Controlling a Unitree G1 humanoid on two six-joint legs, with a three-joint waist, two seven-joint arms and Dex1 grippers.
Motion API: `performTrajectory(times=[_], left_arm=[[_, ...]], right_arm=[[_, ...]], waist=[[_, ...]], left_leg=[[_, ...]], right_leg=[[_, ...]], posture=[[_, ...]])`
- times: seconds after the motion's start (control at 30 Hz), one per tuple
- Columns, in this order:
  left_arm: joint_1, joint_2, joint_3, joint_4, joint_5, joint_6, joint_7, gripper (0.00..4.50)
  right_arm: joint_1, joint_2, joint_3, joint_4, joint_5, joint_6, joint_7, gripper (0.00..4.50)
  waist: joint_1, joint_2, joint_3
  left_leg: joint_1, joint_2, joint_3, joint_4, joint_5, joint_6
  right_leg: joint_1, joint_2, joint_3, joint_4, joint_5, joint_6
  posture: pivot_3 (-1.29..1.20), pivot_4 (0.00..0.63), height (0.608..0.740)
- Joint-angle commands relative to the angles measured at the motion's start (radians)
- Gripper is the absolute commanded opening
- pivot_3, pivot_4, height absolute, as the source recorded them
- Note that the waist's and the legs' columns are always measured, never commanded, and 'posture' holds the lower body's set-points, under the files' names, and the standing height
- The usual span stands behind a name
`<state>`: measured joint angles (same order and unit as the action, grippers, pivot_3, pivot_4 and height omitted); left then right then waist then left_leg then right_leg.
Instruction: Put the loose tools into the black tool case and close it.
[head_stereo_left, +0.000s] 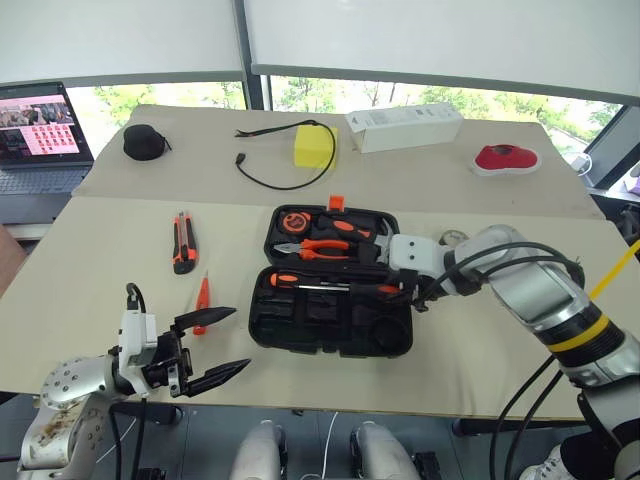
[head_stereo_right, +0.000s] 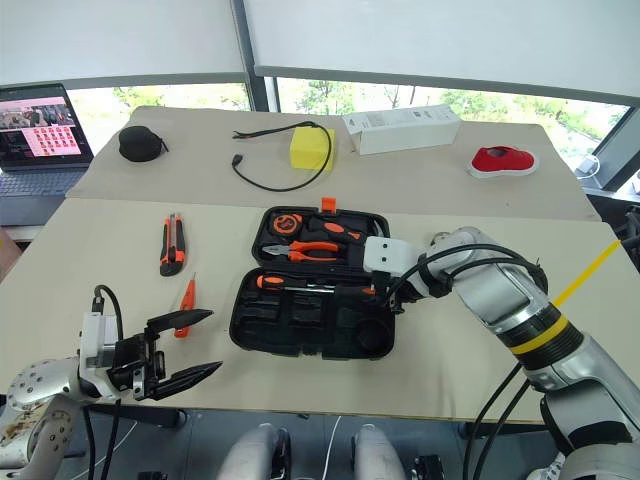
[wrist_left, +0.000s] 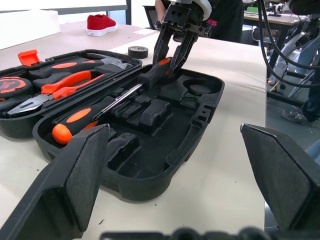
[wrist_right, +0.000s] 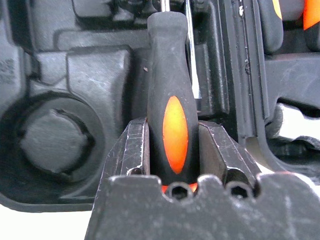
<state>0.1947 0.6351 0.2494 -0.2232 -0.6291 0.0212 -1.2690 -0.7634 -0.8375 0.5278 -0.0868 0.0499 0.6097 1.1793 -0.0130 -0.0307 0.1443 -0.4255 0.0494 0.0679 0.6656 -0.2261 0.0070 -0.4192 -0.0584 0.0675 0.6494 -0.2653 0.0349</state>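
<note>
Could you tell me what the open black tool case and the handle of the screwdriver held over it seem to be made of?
The open black hinged tool case looks like matte moulded plastic: rounded slots, faint scuffs, dull sheen. The orange-and-black screwdriver handle, clamped in the right end effector, appears to be soft black rubbery grip with a glossy orange plastic inlay; its shaft looks like bright metal.

Laptop (head_stereo_left: 35, 140), black pouch (head_stereo_left: 144, 141), yellow block (head_stereo_left: 314, 145), white box (head_stereo_left: 404, 127), red shoe (head_stereo_left: 505, 158).
</note>
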Motion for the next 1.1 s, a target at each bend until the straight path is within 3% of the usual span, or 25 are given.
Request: performTrajectory(times=[0.03, 0.5, 0.57, 0.73, 0.87, 0.97, 1.1], left_arm=[[-0.006, 0.003, 0.018, -0.013, -0.002, -0.027, 0.001, 4.5], [-0.009, 0.002, 0.012, -0.013, 0.007, -0.035, 0.016, 4.5], [-0.014, 0.005, 0.009, -0.014, 0.007, -0.032, 0.019, 4.5], [-0.014, 0.011, 0.013, -0.019, 0.005, -0.027, 0.021, 4.5], [-0.013, 0.015, 0.018, -0.018, 0.002, -0.026, 0.022, 4.5], [-0.021, 0.012, 0.017, -0.013, -0.001, -0.022, 0.03, 4.5], [-0.031, 0.01, 0.002, -0.009, 0.001, -0.016, 0.03, 4.5]], right_arm=[[-0.021, 0.004, 0.003, 0.013, -0.032, -0.036, 0.045, 1.01], [0.014, 0.034, -0.032, 0.015, -0.041, -0.002, 0.042, 1.01], [0.013, 0.038, -0.041, 0.038, -0.046, -0.031, 0.038, 2.01], [0.014, 0.024, -0.117, 0.023, 0.048, -0.146, 0.143, 3.56], [0.018, 0.035, -0.201, 0.04, 0.137, -0.192, 0.198, 3.56], [0.032, 0.09, -0.238, 0.088, 0.16, -0.244, 0.164, 2.8], [0.063, 0.174, -0.223, 0.13, 0.133, -0.29, 0.112, 1.39]], waist=[[0.0, 0.0, 0.0], [0.0, 0.0, 0.0], [0.0, 0.0, 0.0], [0.001, 0.0, 0.0], [0.0, 0.0, 0.0], [0.0, 0.0, 0.0], [-0.002, 0.0, 0.0]], left_leg=[[0.0, 0.0, 0.0, 0.0, 0.0, 0.0], [0.0, 0.0, 0.0, 0.0, 0.0, 0.0], [0.0, 0.0, 0.0, 0.0, 0.0, 0.0], [0.0, 0.0, 0.001, 0.0, 0.0, 0.0], [0.0, 0.0, 0.0, 0.0, 0.0, 0.0], [0.001, 0.0, 0.0, 0.001, 0.0, 0.0], [0.002, 0.0, 0.001, 0.001, 0.0, 0.0]], right_leg=[[0.0, 0.0, 0.0, 0.0, 0.0, 0.0], [0.0, 0.0, 0.0, 0.0, 0.0, 0.0], [0.0, 0.0, 0.0, 0.001, 0.0, 0.0], [0.0, 0.0, 0.0, 0.001, 0.0, 0.0], [0.0, 0.0, 0.0, 0.001, 0.0, 0.0], [0.001, 0.0, 0.0, 0.001, 0.0, 0.0], [0.001, 0.001, 0.0, 0.004, 0.0, 0.0]], posture=[[0.0, 0.15, 0.74], [0.0, 0.15, 0.74], [0.0, 0.15, 0.74], [0.0, 0.15, 0.74], [0.0, 0.15, 0.74], [0.0, 0.15, 0.74], [0.0, 0.15, 0.74]])
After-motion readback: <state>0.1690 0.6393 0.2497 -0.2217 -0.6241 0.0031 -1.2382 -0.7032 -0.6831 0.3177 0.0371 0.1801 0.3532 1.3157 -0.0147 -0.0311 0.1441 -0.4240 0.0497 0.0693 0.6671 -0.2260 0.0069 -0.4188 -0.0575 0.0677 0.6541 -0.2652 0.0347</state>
